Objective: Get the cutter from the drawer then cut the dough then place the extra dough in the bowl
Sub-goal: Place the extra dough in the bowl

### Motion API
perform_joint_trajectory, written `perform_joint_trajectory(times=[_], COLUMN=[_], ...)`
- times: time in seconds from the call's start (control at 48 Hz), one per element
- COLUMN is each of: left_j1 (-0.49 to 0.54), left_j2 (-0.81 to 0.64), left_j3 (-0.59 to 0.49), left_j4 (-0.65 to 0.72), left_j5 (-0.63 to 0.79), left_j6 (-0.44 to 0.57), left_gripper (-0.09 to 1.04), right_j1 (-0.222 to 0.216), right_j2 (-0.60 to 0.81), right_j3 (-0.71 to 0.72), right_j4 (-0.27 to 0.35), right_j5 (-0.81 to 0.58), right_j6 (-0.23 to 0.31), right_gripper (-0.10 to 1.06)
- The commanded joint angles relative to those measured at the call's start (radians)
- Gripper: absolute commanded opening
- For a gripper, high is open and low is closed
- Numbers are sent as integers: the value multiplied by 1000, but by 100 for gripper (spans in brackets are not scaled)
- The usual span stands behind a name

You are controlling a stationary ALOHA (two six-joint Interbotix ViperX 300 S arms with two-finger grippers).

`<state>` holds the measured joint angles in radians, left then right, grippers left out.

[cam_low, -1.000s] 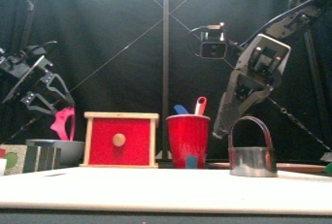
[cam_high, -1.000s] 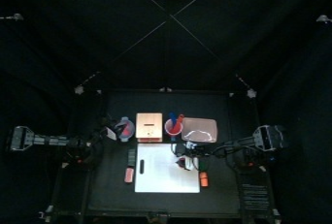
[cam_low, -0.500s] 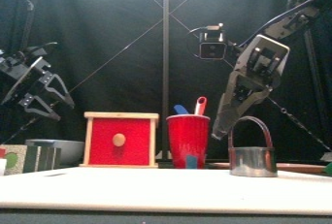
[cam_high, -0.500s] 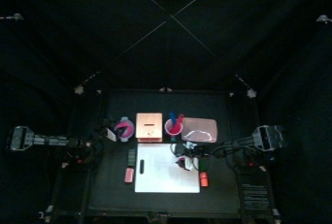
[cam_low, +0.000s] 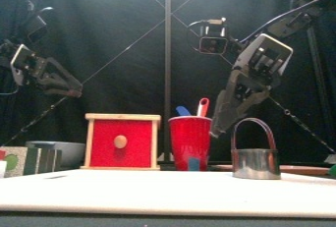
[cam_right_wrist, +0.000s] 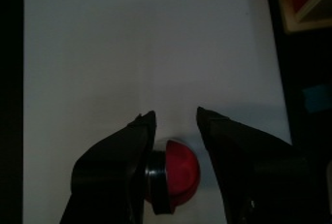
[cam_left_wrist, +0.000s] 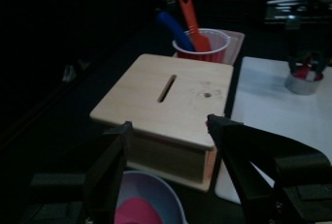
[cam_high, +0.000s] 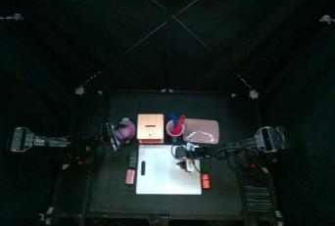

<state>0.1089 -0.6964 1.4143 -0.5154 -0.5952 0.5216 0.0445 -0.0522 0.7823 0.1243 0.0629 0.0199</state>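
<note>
the cutter (cam_low: 254, 152) is stood upright on the white board (cam_high: 164, 176), to the right of the red cup (cam_low: 191, 141) and the wooden box (cam_low: 122, 142). the right pincer (cam_right_wrist: 176, 114) is held just above the cutter with its jaws moderately parted, and red dough (cam_right_wrist: 184, 175) is seen inside the ring below them. the left pincer (cam_left_wrist: 169, 123) is raised at the left with its jaws spread wide and nothing held. pink dough (cam_left_wrist: 136, 211) is seen in the bowl (cam_left_wrist: 166, 191), just beside the box on the desk.
</note>
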Motion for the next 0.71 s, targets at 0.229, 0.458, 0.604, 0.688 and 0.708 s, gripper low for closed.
perform_joint_trajectory(times=[0.229,0.458,0.604,0.688,0.708], left_j1=[-84,-129,-161,-176,-178], left_j2=[32,92,150,178,184], left_j3=[-46,-84,-109,-127,-130], left_j4=[187,183,179,179,179], left_j5=[-14,-21,-37,-37,-37], left_j6=[-2,-2,-2,-2,-2], left_gripper=[95,95,95,95,95], right_j1=[-3,-2,-2,-3,-3], right_j2=[-69,-75,-77,-78,-80], right_j3=[32,67,87,91,91], right_j4=[-44,-44,-44,-43,-44], right_j5=[-236,-360,-443,-472,-477], right_j6=[-2,-2,-2,-2,-2], right_gripper=[77,77,77,77,77])
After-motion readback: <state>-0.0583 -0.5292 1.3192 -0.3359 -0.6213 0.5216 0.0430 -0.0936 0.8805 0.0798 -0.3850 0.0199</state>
